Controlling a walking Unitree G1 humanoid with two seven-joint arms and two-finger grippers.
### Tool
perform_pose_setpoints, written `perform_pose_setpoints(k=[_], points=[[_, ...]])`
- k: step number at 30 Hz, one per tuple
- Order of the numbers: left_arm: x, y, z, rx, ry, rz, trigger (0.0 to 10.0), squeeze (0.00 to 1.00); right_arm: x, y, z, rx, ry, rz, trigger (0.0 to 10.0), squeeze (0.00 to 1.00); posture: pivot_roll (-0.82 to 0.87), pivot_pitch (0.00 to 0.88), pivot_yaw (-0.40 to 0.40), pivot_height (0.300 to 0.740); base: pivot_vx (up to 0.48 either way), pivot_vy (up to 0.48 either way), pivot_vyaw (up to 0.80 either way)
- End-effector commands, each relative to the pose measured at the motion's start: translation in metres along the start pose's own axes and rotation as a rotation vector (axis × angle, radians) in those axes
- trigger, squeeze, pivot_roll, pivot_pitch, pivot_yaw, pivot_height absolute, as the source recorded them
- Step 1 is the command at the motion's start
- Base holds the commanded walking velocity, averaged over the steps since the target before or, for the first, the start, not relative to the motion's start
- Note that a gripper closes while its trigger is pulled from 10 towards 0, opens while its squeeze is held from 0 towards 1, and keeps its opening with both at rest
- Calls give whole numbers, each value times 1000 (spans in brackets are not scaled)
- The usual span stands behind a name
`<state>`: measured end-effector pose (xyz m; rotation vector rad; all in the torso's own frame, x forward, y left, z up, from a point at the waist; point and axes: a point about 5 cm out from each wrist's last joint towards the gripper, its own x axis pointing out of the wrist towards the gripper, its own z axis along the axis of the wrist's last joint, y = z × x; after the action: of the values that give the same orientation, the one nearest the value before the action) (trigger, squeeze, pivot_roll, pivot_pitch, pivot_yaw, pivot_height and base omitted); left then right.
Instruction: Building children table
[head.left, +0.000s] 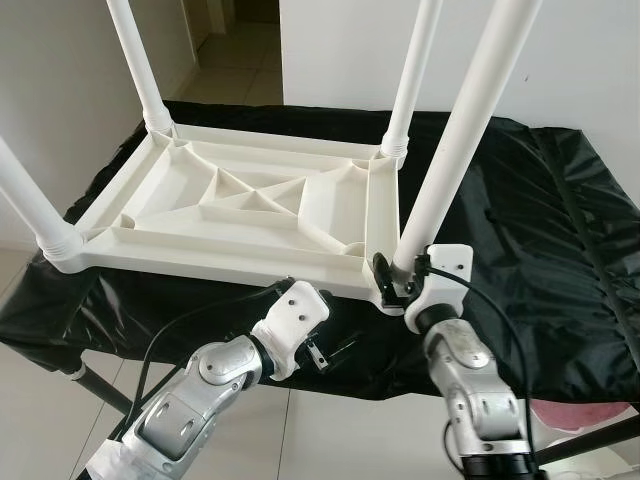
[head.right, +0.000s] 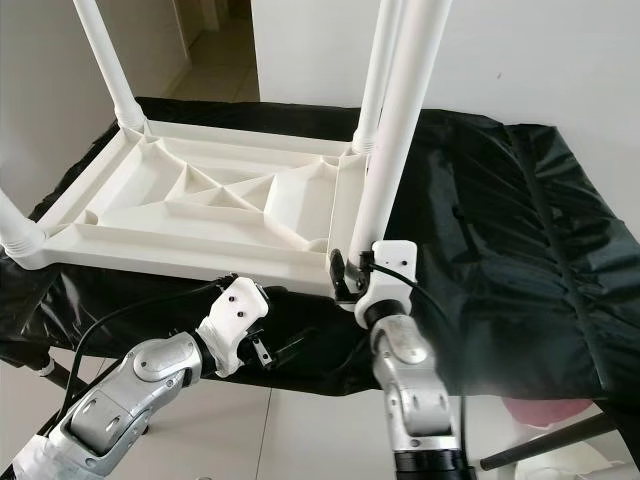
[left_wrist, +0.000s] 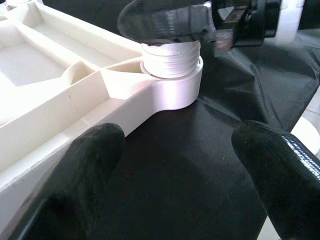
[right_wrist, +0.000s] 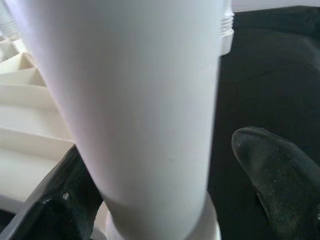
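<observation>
With the right pincer (head.left: 392, 280) open around the last leg (head.left: 462, 140) at the tabletop's (head.left: 250, 205) corner socket (left_wrist: 172, 87) and the left pincer (head.left: 318, 352) spread nearby, a tilted leg could cross-thread.

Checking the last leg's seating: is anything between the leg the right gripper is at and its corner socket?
Nothing visible. The leg already stands in the corner socket of the upturned tabletop, with the right gripper at its base.

Head stereo pair looking down over upturned tabletop (head.left: 240, 200), wrist cameras close (both on its near-right corner leg (right_wrist: 130, 110))
</observation>
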<state>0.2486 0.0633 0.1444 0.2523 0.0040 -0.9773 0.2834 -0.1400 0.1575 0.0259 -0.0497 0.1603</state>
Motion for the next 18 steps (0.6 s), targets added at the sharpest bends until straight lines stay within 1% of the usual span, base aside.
perform_pose_setpoints(k=[1, 2, 3, 4, 5, 7, 10, 11, 12, 15, 18], points=[[-1, -3, -1, 5, 13, -50, 10000, 0, -1, -2, -4, 2, 23, 44, 10000, 0, -24, 92, 10, 740, 0, 0, 0], [-1, -3, -1, 5, 13, -50, 10000, 0, -1, -2, -4, 2, 23, 44, 10000, 0, -24, 92, 10, 740, 0, 0, 0], [-1, -3, -1, 5, 13, -49, 10000, 0, 2, -6, -4, -30, 30, 122, 10000, 0, -24, 93, 10, 740, 0, 0, 0], [-1, -3, -1, 4, 12, -48, 10000, 0, 4, -8, -2, -58, 24, 173, 10000, 0, -24, 95, 9, 740, 0, 0, 0], [-1, -3, -1, 4, 12, -48, 10000, 0, 4, -8, -2, -58, 24, 173, 10000, 0, -24, 95, 9, 740, 0, 0, 0], [-1, -3, -1, 3, 11, -46, 10000, 0, 8, -9, 0, -99, 12, 242, 10000, 0, -24, 95, 9, 740, 0, 0, 0], [0, -3, -1, 3, 10, -45, 10000, 0, 9, -10, 1, -111, 8, 268, 10000, 0, -24, 95, 8, 740, 0, 0, 0], [0, -3, 0, 3, 10, -43, 10000, 0, 11, -10, 2, -126, 7, 309, 10000, 0, -21, 92, 6, 740, 0, 0, 0], [0, -3, 0, 3, 10, -43, 10000, 0, 11, -10, 2, -126, 7, 309, 10000, 0, -21, 92, 6, 740, 0, 0, 0], [1, -2, 1, 5, 7, -38, 10000, 0, 18, -12, 4, -176, 13, 394, 10000, 0, -19, 92, 5, 740, 0, 0, 0], [1, -2, 1, 6, 6, -37, 10000, 0, 20, -13, 3, -187, 18, 412, 10000, 0, -19, 91, 6, 740, 0, 0, 0]])
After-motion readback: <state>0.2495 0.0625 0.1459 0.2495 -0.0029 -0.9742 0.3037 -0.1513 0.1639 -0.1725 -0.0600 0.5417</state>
